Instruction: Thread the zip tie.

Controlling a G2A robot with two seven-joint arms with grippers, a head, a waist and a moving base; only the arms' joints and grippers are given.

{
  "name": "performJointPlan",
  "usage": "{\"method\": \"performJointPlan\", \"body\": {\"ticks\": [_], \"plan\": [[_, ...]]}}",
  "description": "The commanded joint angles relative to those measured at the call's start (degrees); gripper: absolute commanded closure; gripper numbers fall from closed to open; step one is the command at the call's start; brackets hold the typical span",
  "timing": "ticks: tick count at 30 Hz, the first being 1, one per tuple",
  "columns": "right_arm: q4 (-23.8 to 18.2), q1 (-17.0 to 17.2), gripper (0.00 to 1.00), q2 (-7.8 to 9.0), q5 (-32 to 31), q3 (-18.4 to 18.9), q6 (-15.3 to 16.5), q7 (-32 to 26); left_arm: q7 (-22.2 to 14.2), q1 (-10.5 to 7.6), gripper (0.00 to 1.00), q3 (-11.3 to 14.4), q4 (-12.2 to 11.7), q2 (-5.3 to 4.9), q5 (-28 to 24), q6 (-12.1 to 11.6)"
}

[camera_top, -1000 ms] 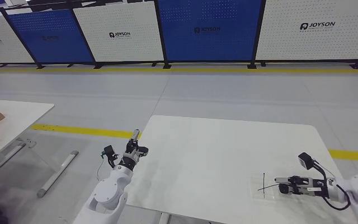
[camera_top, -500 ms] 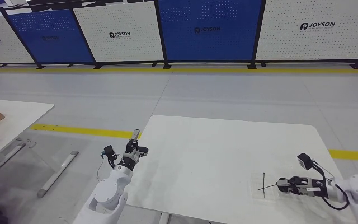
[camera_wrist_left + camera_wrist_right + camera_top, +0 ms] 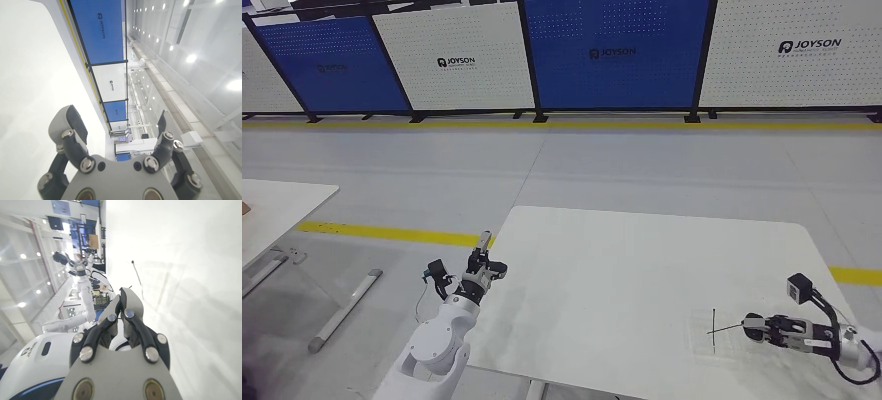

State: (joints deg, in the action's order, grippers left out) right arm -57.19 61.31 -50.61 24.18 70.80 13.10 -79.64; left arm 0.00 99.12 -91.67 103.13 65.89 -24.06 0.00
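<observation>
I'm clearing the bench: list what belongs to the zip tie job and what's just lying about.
Job: held zip tie, loose zip tie, right gripper, table.
Lying about: side table, wall panels.

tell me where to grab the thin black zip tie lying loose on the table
Probably mid-strap on the thin black zip tie, coming straight down and closing across its width: it lies flat, and this keeps its small head end free.
</observation>
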Motion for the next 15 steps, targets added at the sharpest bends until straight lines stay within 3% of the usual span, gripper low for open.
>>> {"method": "performJointPlan", "body": {"ticks": [1,3,15], "plan": [[-0.3,1.1,1.00,0.41,5.4,0.3,0.8,0.0,0.0,0.00,0.00,0.0,0.0,0.00,0.0,0.0],[0.5,1.4,1.00,0.78,9.5,0.5,-0.3,0.0,0.0,0.00,0.00,0.0,0.0,0.00,0.0,0.0],[0.1,1.7,1.00,0.74,9.4,0.4,-0.4,0.7,0.0,0.00,0.00,0.0,0.0,0.00,0.0,0.0]]}}
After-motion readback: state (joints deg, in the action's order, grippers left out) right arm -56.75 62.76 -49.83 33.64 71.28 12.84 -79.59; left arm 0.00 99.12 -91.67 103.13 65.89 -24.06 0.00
